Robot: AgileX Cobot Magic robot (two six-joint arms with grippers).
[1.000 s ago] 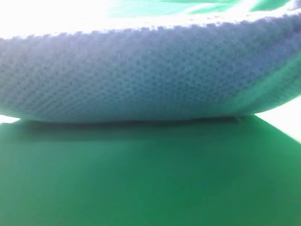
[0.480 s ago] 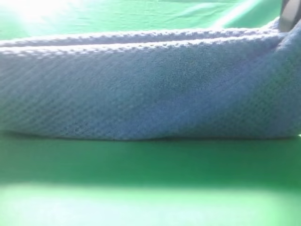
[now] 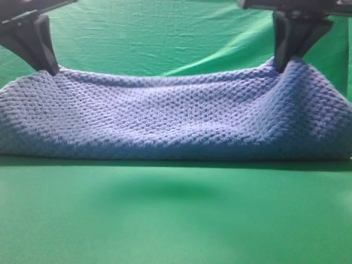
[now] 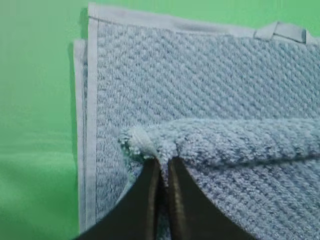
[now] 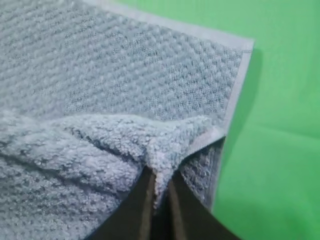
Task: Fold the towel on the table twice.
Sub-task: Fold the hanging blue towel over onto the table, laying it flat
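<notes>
Towel point(image 3: 176, 118) — blue-grey, waffle-knit — hangs in a wide sagging band across the exterior high view, its lower fold resting on the green worktop point(image 3: 176, 220). Upper edge is lifted at two points and dips between them. Left claw point(image 3: 50, 69) pinches the upper edge near the left end; right claw point(image 3: 281, 65) pinches it near the right end, where the cloth peaks slightly higher. Left wrist view: left claw point(image 4: 163, 161) has both fingers pressed together on a bunched corner of towel point(image 4: 210, 90), no gap visible between them; below the raised fold, flat layers of cloth lie on the worktop with pale hemmed edges stacked along the left side. Right wrist view: right claw point(image 5: 159, 186) likewise clamped tight on a gathered corner of towel point(image 5: 125, 75) — fabric squeezed up between the fingers; flat layer beneath shows its pale hem along the right side, green worktop point(image 5: 280, 125) beyond it. Wrinkled green backdrop point(image 3: 154, 33) stands behind the towel.
</notes>
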